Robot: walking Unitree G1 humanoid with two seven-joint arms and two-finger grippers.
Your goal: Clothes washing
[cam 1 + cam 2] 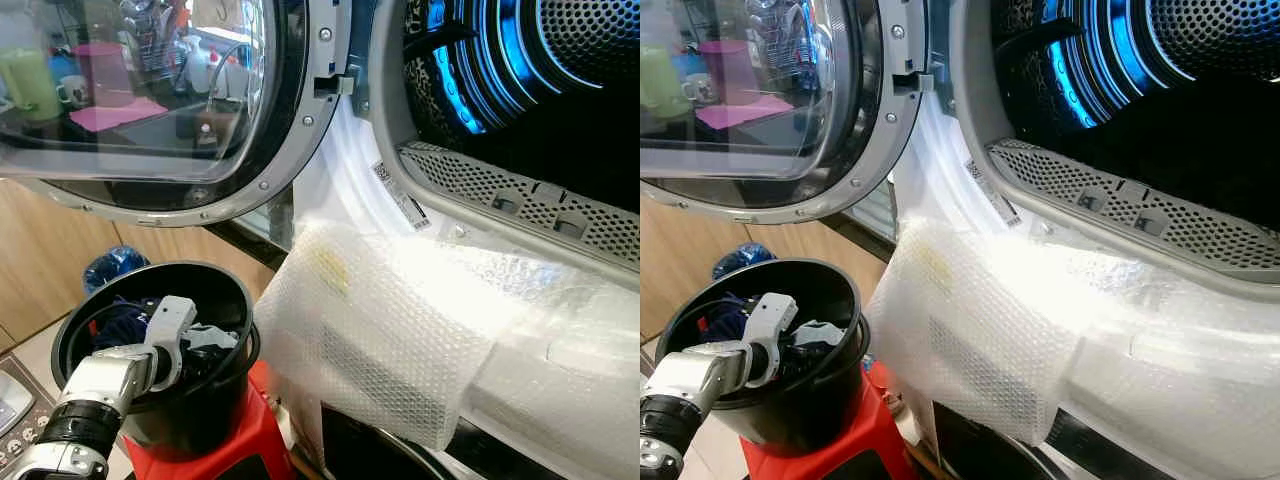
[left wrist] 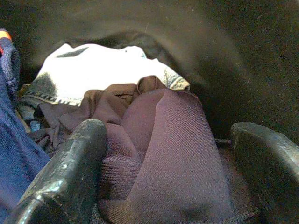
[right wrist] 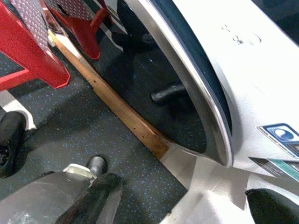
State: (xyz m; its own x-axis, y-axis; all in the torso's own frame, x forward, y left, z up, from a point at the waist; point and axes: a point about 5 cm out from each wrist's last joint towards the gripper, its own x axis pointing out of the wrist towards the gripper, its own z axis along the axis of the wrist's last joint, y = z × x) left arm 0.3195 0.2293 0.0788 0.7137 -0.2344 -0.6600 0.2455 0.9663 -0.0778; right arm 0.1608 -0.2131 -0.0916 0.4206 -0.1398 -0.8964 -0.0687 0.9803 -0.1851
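- My left gripper [image 2: 163, 154] reaches into the black bucket [image 1: 225, 385] on the red stool [image 1: 235, 455], fingers spread around a maroon garment [image 2: 163, 140] (not clenched).
- The washer drum [image 1: 520, 90] stands open.
- My right gripper [image 3: 187, 205] hangs low, fingers apart.

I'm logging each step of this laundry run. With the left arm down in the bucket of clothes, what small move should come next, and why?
Probably close the left pincer. Its two fingers stand open on either side of a fold of maroon cloth inside the black bucket, so the garment is straddled but not yet gripped. The washer drum stands open beside it.
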